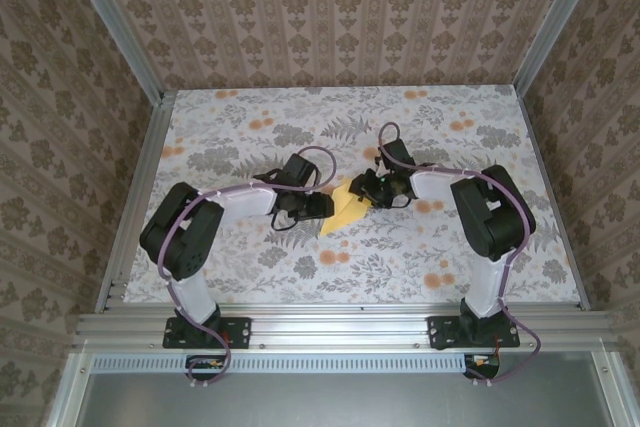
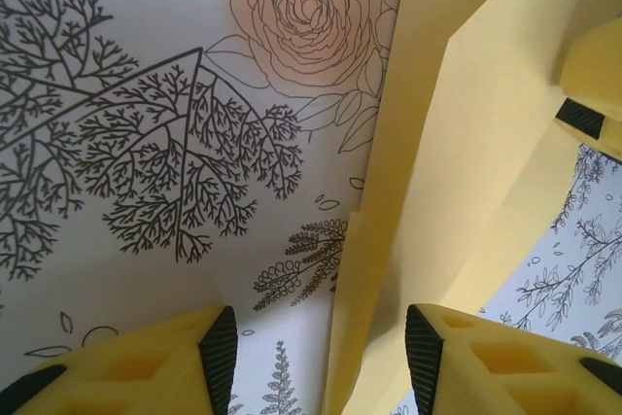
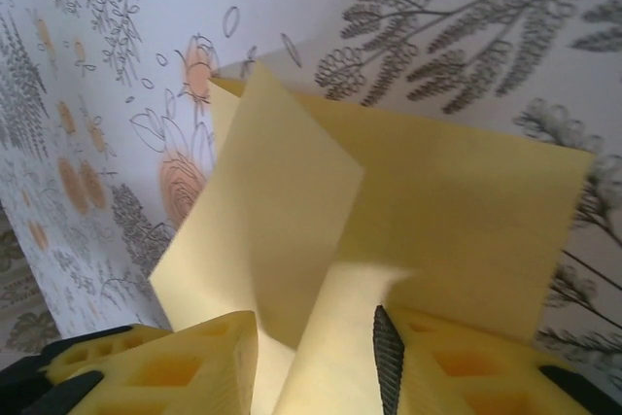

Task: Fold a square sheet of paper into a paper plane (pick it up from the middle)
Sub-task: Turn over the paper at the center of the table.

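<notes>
**Hazards.** The square sheet of paper (image 1: 347, 209) is partly folded and partly raised off the patterned table (image 1: 441, 243), with both grippers crowded onto it from opposite sides.
- The principal risk is that either gripper closes on the wrong layer or on a loose bulge. That would set a crease off the intended line, and on paper this thin such a crease is unlikely to come out.
- The two grippers may pull against each other and tear or crumple the sheet.
- The fingers of the two arms are near one another, so a small misjudged advance could bring them into collision.
- No firm pinch is evident, so the raised flap may spring flat and the fold be lost.

**Jaws.** The left gripper (image 2: 321, 347) has its jaws apart and grasps nothing. The sheet's folded edge runs up between them, nearer one pad, apparently touching neither. The right gripper (image 3: 316, 337) also has its jaws apart. A raised ridge of the sheet fills the gap between them, with a flap leaning toward one finger. The pads do not appear to press it, though light contact cannot be ruled out.

**Location.** The sheet sits at mid-table between the two grippers, and its far portion appears to lie flat on the table.
</notes>
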Controlling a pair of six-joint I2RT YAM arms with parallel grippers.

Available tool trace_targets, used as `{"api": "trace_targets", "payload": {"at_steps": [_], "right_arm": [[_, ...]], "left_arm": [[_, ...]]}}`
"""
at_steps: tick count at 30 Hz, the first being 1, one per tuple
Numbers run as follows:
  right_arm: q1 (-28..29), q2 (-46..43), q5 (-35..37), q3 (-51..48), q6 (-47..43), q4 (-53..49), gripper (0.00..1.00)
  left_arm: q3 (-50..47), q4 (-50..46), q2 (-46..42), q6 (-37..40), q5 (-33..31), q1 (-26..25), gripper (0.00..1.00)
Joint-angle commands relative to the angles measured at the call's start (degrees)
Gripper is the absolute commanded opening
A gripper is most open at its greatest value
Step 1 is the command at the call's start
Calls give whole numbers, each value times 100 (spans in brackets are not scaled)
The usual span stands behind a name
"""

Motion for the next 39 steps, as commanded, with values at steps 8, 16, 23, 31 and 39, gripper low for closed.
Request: {"api": "trace_targets", "payload": {"at_steps": [8,16,23,31,39], "right_arm": [[160,282,-431,219,288,375,28],[198,11,-16,692,-477,-831,1],[252,-605,1429,2051,-2388,-3856,0],[931,-224,3924,3506,-3109,-5619,0],[1968,1345,6605,5012,-3301,-6681,0]], "left_arm": [[115,-175,107,2,-58,0,51],[-121,-181,-658,-210,38,424,55],[-299,-711,-1754,305,-492,1233,81],[-219,-992,-2291,437,-574,2343,92],[-162,-1325,-2613,311,-437,2985,100]]}}
